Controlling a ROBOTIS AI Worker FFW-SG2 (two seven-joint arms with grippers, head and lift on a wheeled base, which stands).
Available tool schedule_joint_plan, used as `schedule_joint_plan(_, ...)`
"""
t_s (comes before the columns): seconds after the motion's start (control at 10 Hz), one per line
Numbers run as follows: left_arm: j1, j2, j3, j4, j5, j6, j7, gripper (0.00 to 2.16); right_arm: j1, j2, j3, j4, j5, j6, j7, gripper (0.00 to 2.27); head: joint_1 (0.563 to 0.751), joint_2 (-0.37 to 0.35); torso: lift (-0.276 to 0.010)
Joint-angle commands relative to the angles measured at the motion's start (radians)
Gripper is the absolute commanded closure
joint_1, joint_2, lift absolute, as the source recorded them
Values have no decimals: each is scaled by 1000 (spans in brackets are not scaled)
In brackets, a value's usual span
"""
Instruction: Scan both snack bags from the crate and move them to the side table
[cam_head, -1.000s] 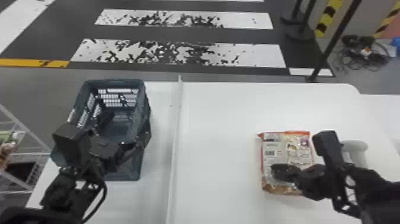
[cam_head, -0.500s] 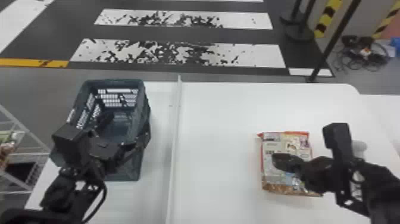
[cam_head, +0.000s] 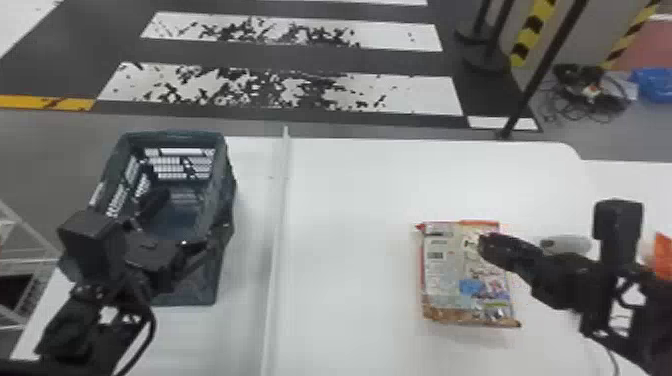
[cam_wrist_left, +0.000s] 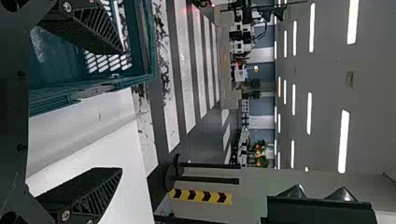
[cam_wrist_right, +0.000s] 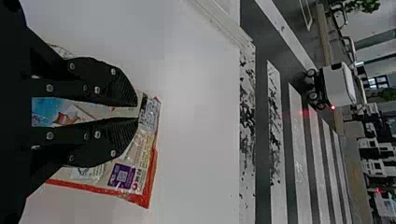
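In the head view a snack bag (cam_head: 462, 280) lies flat on the white table. My right gripper (cam_head: 484, 245) is above its far right part. In the right wrist view, my right gripper (cam_wrist_right: 138, 112) has its fingers shut except for a thin slit, through which the printed bag (cam_wrist_right: 140, 168) shows beneath. The dark crate (cam_head: 195, 287) stands at the left, no bag visible inside its seen part. My left gripper (cam_head: 176, 224) is over the crate; in the left wrist view, my left gripper (cam_wrist_left: 122, 111) stands open, nothing between its fingers, one over the crate (cam_wrist_left: 51, 100).
A white rail (cam_head: 278, 225) runs front to back between crate and bag. Beyond the right gripper lies a whitish rounded object (cam_head: 567, 243). An orange item (cam_head: 664, 255) shows at the right edge, partly behind the arm. A further white surface (cam_head: 635, 185) adjoins on the right.
My right gripper has moved away from me and to the right over the bag, which has stayed on the table. The head view has turned slightly right. My left arm keeps its place.
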Motion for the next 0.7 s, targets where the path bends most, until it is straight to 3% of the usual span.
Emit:
schedule_joint_plan(0.0,-2,-2,0,1,0,0,0,103,5,14,-73,-8,-28,8,-26,147,695,-88,-75)
schedule_joint_plan(0.3,-2,-2,0,2,0,0,0,103,5,8,-165,10,3,38,-38,144,695,-157,-75)
schedule_joint_plan(0.6,-3,-2,0,5,0,0,0,103,-3,-11,-185,93,43,38,-38,140,695,-234,-75)
